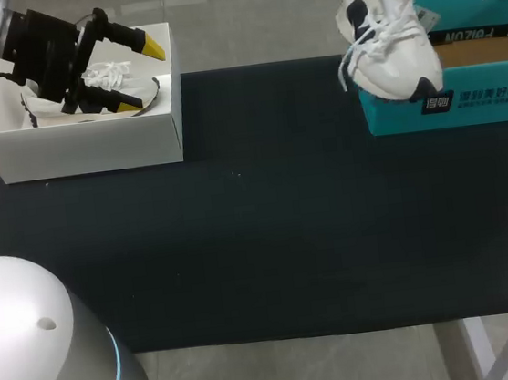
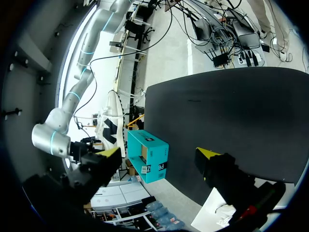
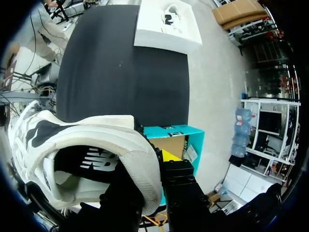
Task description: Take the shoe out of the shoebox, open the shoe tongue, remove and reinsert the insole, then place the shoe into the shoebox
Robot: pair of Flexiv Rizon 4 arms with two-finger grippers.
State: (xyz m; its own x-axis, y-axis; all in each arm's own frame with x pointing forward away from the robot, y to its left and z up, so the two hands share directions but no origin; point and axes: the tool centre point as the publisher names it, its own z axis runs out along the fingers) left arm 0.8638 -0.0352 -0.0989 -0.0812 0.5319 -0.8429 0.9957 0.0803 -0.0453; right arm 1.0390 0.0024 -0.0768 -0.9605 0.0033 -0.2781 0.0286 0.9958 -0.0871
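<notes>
Right end effector [image 3: 157, 159] grips the shoe [image 1: 389, 42] by the heel above the shoebox [image 1: 482, 95]; left end effector [image 1: 142, 74], well apart, is released.

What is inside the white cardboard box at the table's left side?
A white lace-up sneaker lies inside the white cardboard box. The open left gripper above it covers part of the shoe, so the box floor beneath cannot be seen.

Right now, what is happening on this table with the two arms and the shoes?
The right gripper is shut on the heel of a white and navy shoe, holding it over the teal shoebox. The left gripper hangs open over a white shoebox with a white shoe inside.
</notes>
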